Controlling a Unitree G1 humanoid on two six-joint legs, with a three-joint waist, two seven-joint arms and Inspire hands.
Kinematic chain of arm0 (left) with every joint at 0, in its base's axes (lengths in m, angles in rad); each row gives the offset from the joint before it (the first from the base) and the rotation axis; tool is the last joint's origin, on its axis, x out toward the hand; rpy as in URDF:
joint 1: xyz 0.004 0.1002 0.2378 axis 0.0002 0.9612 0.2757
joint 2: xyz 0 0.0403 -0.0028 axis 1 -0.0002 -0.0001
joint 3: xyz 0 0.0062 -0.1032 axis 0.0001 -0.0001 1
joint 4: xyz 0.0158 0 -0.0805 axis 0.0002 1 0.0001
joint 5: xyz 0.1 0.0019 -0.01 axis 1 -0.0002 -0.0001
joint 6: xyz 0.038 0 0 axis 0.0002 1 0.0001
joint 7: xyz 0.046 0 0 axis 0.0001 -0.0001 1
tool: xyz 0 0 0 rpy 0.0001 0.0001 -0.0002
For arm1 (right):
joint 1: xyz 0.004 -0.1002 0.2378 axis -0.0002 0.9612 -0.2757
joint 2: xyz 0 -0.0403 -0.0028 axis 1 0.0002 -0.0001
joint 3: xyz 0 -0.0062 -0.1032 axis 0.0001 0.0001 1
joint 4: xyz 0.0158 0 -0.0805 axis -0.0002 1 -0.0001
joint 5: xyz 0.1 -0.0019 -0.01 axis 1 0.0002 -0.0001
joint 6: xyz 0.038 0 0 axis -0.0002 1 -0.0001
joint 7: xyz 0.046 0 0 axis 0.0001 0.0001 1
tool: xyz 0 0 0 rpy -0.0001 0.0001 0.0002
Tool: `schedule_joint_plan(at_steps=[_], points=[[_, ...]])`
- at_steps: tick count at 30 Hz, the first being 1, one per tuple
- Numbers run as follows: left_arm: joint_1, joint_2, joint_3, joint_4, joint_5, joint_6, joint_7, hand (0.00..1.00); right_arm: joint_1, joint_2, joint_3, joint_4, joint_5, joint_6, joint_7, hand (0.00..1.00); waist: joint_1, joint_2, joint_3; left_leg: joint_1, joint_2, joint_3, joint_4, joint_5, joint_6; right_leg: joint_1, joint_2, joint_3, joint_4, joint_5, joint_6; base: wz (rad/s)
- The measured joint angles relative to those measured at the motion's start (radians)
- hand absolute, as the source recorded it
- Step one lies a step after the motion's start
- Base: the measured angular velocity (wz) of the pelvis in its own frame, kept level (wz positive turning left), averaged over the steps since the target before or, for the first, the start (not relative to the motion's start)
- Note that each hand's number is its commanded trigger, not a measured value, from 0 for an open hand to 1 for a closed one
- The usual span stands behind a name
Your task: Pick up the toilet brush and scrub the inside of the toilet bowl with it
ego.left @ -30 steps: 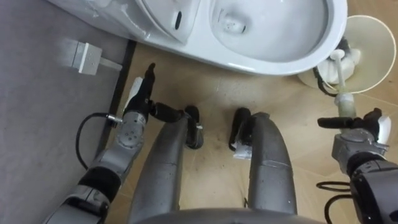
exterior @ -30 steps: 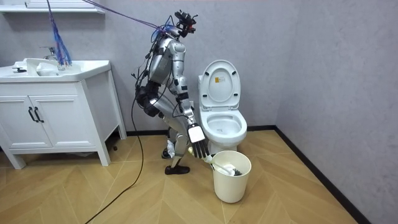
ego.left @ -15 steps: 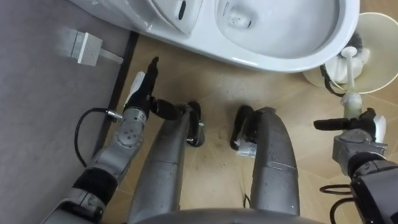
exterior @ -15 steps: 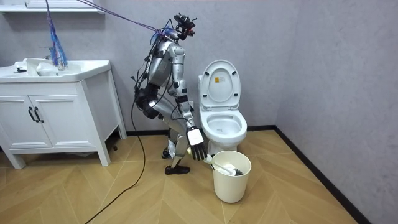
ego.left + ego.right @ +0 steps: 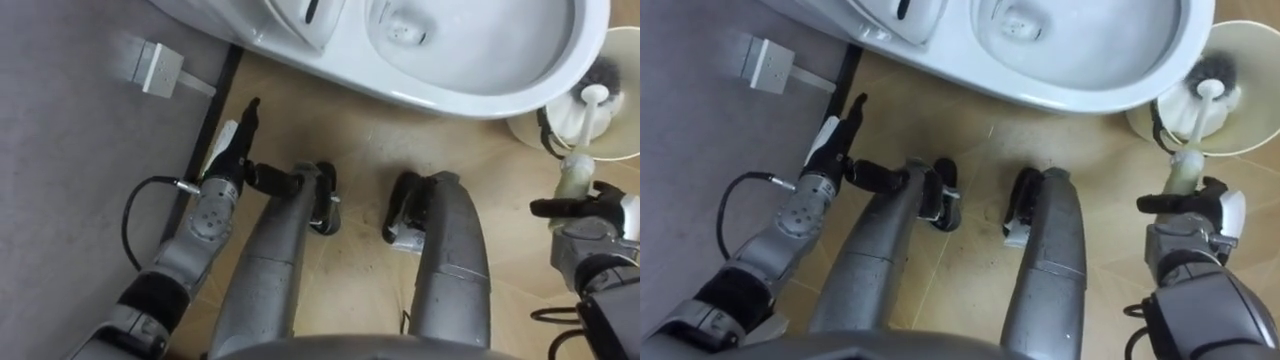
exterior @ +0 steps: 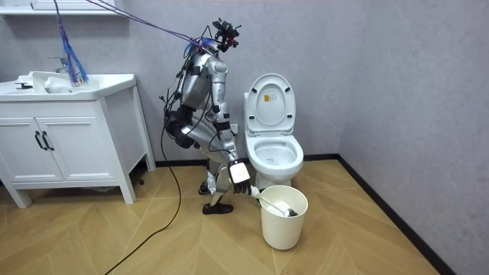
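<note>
The white toilet (image 5: 500,85) stands open in front of me, its lid (image 6: 272,99) raised. At its right is a cream bucket (image 5: 628,45) holding the toilet brush, with the dark bristles (image 5: 1213,68) down inside and the white handle (image 5: 587,112) slanting out toward me. My right hand (image 5: 592,218) is at the handle's pale end, fingers curled round it and thumb out to the left; in the room view this hand (image 6: 239,174) sits just left of the bucket (image 6: 284,218). My left hand (image 5: 236,148) hangs by my left leg, fingers straight, pointing forward toward the toilet.
A small white box (image 5: 160,72) is fixed low on the grey wall at my left. A dark baseboard (image 5: 215,110) runs along it. A white vanity with a sink (image 6: 69,130) stands at the room view's left. Open wood floor lies in front of the bucket.
My right hand, already at the handle's pale end before, is still there. The eye views shifted as my head moved. The left hand has stayed put.
</note>
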Motion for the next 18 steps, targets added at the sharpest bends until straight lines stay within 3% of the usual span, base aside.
schedule_joint_plan(at_steps=[6,11,18], points=[[0.009,0.000,0.002,-0.003,0.000,0.000,0.003,0.00,0.005,-0.007,-0.008,-0.013,0.032,-0.002,-0.015,1.00,-0.005,0.000,-0.0005,0.003,0.004,0.000,0.001,-0.003,-0.007,0.000,0.009,-0.001,0.002,-0.003,-0.009,-0.02],[0.013,-0.001,-0.002,-0.012,0.000,0.000,0.008,0.00,0.007,0.001,-0.009,-0.021,0.247,-0.002,0.027,1.00,-0.005,0.001,-0.0011,0.008,0.013,-0.008,0.003,-0.006,-0.016,0.008,0.012,-0.010,-0.002,-0.002,-0.022,-0.02],[0.023,-0.009,-0.001,-0.003,0.002,0.001,0.011,0.00,0.027,0.009,-0.058,-0.022,0.416,0.001,0.061,1.00,-0.011,0.003,-0.0023,0.038,0.016,-0.012,-0.038,0.007,-0.020,0.040,0.015,-0.019,-0.048,0.013,-0.024,-0.01]])
